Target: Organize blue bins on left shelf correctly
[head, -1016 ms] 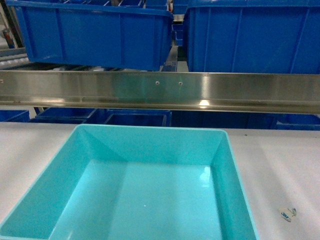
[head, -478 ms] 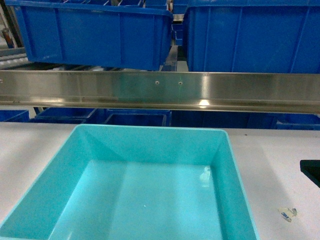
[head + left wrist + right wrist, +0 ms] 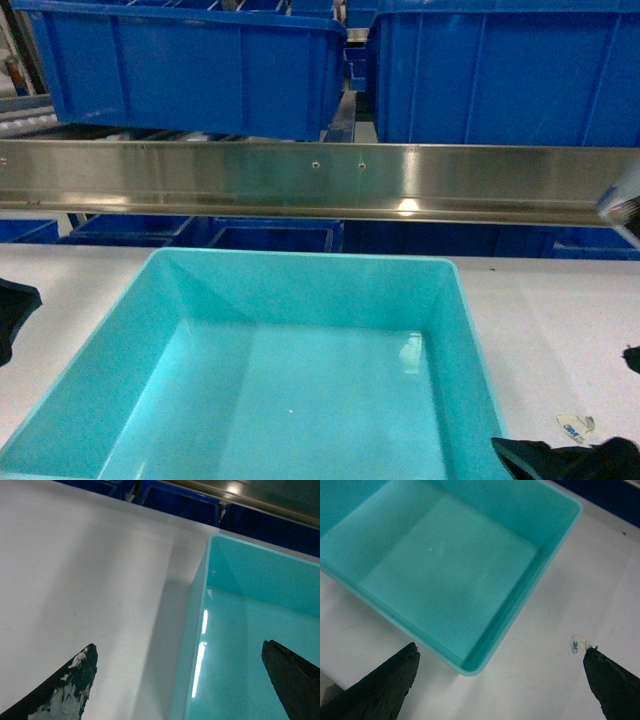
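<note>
The turquoise tub (image 3: 290,380) is sitting empty on the white surface (image 3: 560,330) just in front of the steel shelf (image 3: 320,180). It looks light, stiff and glossy-slick, so the plain side rims are likely the best hold. The left claw (image 3: 177,677) is straddling its left wall, spread wide. The right claw (image 3: 502,680) is hanging spread over its near right corner, gripping nothing.

One turquoise tub, a steel beam, dark blue bins on two levels.

One turquoise tub (image 3: 290,370) sits on the white table (image 3: 560,320). Above the steel shelf beam (image 3: 320,180) stand two royal-blue bins (image 3: 200,70); below the beam at least three more dark blue bins (image 3: 270,235) show, partly hidden. One small scrap of tape (image 3: 572,428) lies right of the tub. Two grippers: left (image 3: 180,680), right (image 3: 500,680).
</note>
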You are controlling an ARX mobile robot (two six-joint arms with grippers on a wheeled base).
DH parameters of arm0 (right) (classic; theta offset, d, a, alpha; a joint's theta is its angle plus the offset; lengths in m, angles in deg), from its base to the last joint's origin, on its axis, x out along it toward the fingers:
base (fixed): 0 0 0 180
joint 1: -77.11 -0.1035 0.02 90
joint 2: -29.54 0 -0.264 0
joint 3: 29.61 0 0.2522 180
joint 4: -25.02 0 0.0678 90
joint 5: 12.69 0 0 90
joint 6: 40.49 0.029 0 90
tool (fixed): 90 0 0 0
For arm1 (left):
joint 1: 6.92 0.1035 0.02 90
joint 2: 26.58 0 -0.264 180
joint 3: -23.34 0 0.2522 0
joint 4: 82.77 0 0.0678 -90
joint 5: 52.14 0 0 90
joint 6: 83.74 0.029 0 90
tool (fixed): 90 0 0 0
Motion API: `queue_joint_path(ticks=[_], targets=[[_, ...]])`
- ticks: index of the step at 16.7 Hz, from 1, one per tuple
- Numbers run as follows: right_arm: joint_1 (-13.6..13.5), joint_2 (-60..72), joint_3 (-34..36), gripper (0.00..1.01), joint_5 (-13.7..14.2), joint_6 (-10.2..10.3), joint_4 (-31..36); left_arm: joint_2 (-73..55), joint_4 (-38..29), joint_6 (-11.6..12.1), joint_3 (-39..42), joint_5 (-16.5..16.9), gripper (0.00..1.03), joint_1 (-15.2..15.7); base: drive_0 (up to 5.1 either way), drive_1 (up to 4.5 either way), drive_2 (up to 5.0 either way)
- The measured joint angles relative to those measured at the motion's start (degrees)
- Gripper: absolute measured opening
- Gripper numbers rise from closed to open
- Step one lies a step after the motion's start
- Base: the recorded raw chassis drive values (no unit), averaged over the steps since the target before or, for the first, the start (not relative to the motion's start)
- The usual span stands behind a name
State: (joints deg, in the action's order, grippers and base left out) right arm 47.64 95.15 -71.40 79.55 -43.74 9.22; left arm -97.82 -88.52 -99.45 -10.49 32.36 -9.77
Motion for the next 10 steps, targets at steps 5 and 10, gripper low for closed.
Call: queue_joint_path(ticks=[5,10], targets=[[-2.7,16.8,-6.9,0.98,4.2,-3.0,5.0,-1.3,-1.6,-0.3,0.0,2.2,0.98,2.9,0.0,0.00,0.0],[-0.9,24.6,-8.5,0.98,5.4,-4.2,9.1,-8.5,-5.7,0.7,0.2,3.8,0.98,2.6,0.0,0.00,0.0]])
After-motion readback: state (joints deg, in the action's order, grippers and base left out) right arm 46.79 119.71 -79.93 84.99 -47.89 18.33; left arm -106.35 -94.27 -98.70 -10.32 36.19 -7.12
